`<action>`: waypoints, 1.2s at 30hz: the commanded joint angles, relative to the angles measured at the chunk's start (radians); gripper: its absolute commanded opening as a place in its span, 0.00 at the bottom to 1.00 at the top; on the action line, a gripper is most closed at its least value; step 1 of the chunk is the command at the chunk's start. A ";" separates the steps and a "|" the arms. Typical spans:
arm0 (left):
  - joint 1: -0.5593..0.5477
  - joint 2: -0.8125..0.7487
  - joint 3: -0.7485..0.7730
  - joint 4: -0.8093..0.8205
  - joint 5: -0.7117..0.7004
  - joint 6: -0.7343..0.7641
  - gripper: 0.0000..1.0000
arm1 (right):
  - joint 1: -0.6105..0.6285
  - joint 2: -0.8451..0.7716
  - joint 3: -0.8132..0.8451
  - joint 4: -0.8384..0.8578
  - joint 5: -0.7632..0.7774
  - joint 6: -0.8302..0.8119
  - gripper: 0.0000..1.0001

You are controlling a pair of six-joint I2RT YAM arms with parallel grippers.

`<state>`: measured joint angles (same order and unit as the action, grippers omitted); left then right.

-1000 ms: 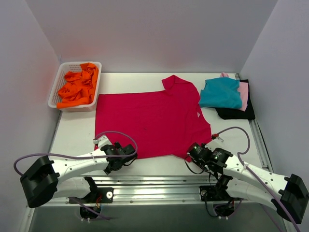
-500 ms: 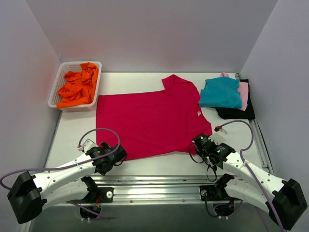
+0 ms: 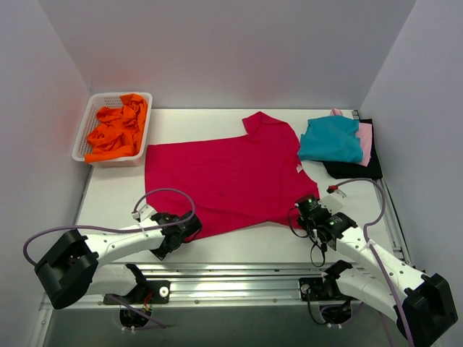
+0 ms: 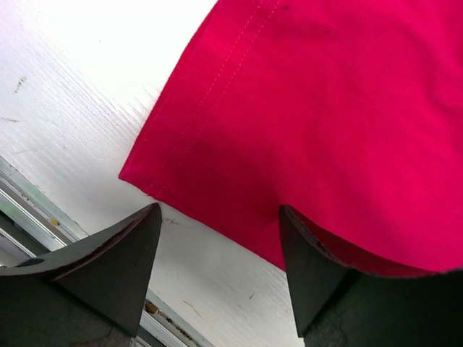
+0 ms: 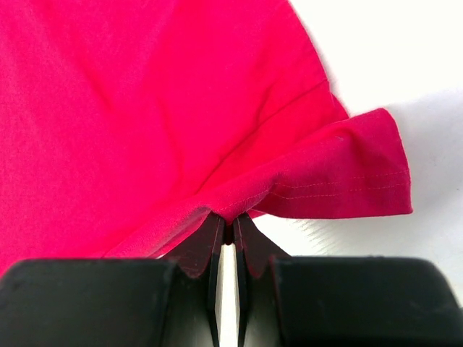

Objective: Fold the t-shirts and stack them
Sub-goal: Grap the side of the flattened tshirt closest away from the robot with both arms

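Slippage is the risk: the left fingers [image 4: 108, 275], spread around the near left hem corner, may close beside it, while the right fingers [image 5: 199, 249] already pinch the near sleeve. The crimson t-shirt [image 3: 224, 181] lies flat mid-counter [image 3: 246, 248], long axis left to right, collar pointing right.

Crimson t-shirt [image 3: 224, 181]: plain crimson-red, no print; hem stitching slightly lighter red; small pale mark at its right edge.
Left of it: basket [image 3: 81, 141] white, lattice pattern; orange t-shirt [image 3: 116, 130] inside, bright plain orange.
Right of it: teal t-shirt [image 3: 330, 139], plain; pale pink t-shirt [image 3: 367, 141]; black t-shirt [image 3: 354, 170].
Under it: worktop [image 3: 116, 199] white, faint grey scuffs.
At its near edge: left hand [image 3: 189, 230] and right hand [image 3: 304, 207] black; arms [image 3: 116, 246] white, black joints; cables [image 3: 170, 194] lilac.
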<state>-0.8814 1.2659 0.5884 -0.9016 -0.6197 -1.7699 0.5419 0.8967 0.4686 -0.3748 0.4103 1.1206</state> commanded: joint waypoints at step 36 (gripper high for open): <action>-0.048 -0.292 0.054 -0.212 0.015 0.064 0.02 | 0.203 0.096 0.016 -0.091 0.031 0.137 0.00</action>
<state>-0.9226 1.0119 0.6071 -1.0111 -0.5983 -1.7123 0.6834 0.9768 0.4675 -0.3927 0.3897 1.1786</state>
